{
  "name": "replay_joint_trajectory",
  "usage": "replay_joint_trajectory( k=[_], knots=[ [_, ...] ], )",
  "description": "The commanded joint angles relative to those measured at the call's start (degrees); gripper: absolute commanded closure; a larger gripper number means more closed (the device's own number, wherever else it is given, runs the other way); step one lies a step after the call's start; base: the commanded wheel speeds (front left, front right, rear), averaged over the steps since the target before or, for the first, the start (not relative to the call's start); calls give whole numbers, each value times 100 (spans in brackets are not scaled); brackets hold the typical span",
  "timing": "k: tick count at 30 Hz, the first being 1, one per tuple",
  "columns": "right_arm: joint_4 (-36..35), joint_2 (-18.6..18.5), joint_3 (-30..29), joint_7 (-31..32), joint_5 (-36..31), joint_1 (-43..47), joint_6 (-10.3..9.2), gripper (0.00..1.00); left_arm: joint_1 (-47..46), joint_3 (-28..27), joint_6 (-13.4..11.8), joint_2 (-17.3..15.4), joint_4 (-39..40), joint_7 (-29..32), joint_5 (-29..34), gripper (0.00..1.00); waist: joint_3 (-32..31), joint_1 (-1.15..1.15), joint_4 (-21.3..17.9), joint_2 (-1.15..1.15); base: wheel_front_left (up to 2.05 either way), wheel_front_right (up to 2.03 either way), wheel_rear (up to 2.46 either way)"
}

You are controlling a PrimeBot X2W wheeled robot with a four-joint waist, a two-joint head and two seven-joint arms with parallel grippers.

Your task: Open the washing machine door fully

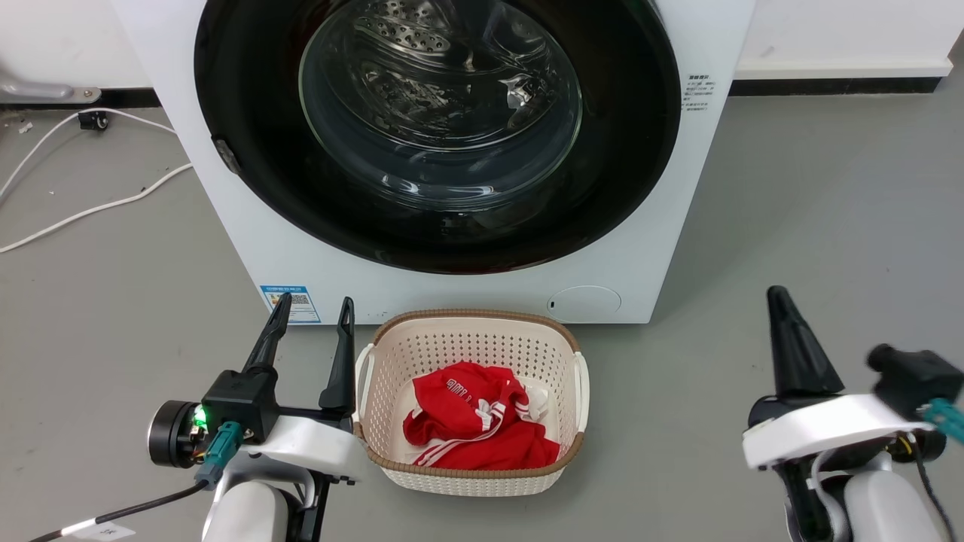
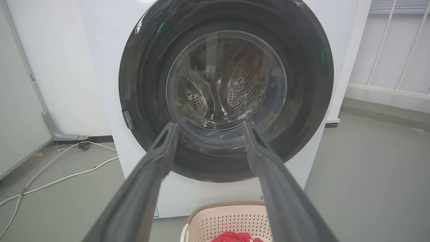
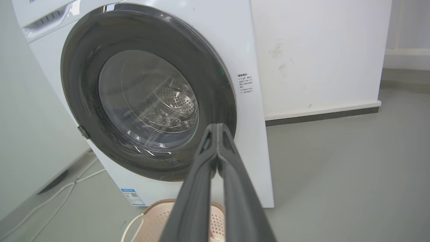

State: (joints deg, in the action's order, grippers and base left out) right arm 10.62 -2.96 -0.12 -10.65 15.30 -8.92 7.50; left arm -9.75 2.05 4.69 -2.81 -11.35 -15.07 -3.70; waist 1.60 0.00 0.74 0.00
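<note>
Between the fingers of the left gripper [image 1: 314, 307] is an empty gap: jaws released. The right gripper [image 1: 776, 297] is clenched on nothing. Ahead of both, well apart, the one washing machine door [image 1: 440, 120] sits closed, flush with the cabinet [image 1: 663, 248]. Its single metal tab [image 1: 224, 154] lies on the left rim, nearer the left gripper. One basket [image 1: 474, 312] stands between them.

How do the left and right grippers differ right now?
Left gripper: fingers spread apart, open; right gripper: fingers pressed together, shut. Left gripper sits right beside the basket; right gripper sits well clear of it, over the floor. Both point toward the closed door; neither touches it.
</note>
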Motion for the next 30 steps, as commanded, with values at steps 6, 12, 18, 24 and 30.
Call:
replay_joint_trajectory(
  k=[6,12,18,24,30],
  knots=[
    [-126,12,142,-218,3252,-168,-1,100,-60,-17,-7,-13,-17,-16,-33,0,10,0,-12,0,0,0,0],
    [-445,7,71,-300,6141,-384,-1,100,-95,-13,-13,-12,-15,-16,-61,0,53,0,-38,0,0,0,0],
    [-221,-86,-337,45,7193,-968,-1,100,-159,-52,-52,-12,56,-16,-102,0,214,0,-106,0,0,0,0],
    [474,-348,-549,426,7631,-1894,-1,100,-275,-82,-49,-12,116,-16,-98,0,415,0,-130,0,0,0,0],
    [1855,-942,-231,1148,7581,-3725,-1,100,-475,-35,-42,-15,178,-16,-108,0,761,0,-43,0,0,0,0]
  ],
)
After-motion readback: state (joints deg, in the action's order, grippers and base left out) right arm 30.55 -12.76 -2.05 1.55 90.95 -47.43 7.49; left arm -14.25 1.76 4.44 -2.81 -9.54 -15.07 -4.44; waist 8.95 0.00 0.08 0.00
